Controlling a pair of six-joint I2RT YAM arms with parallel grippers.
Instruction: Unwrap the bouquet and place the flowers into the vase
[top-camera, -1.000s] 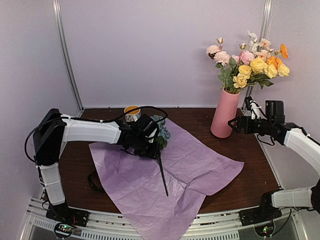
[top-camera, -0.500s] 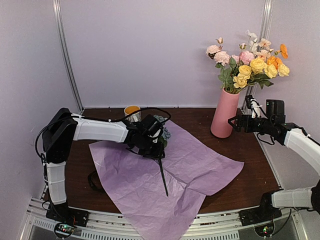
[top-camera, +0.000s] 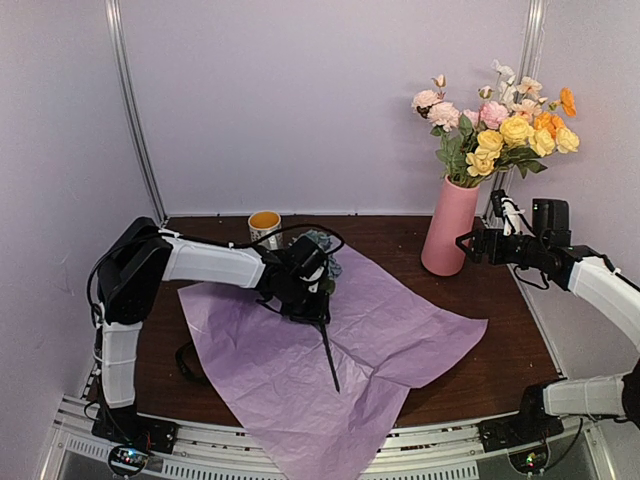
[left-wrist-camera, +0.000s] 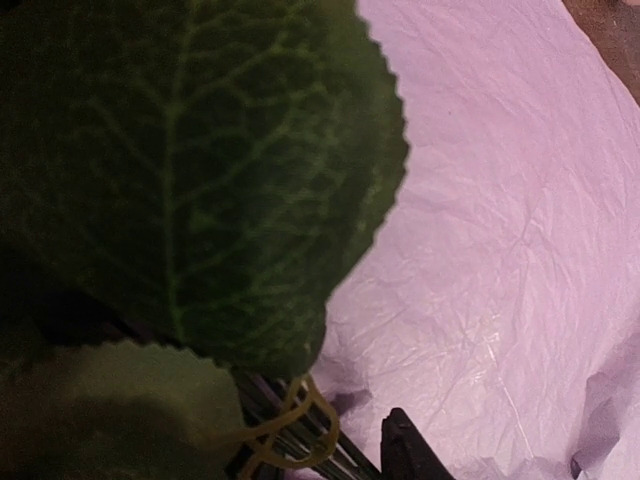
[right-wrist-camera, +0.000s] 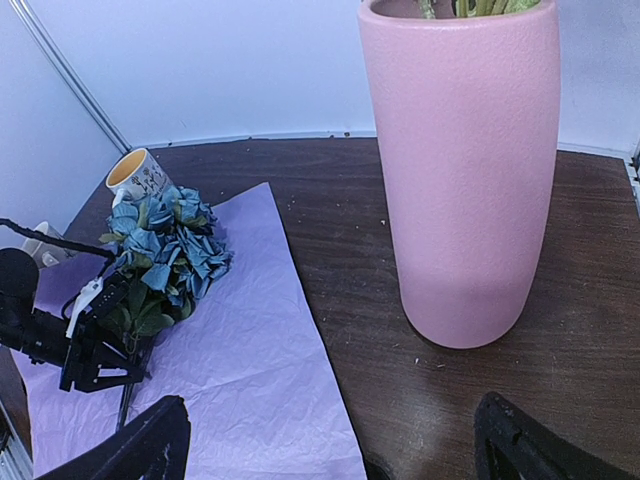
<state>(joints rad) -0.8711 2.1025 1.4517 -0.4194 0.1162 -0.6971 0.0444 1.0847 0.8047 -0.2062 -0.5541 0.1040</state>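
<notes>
Our left fingers sit low over the stems of the blue flowers, which lie on the opened tissue paper mid-desk. We cannot tell if they grip. We should pinch all the stems below the leaves, lift them upright, then cross to the vase, where our right fingers hang wide open.

White-shelled arms, black joints, cables, grippers.
</notes>
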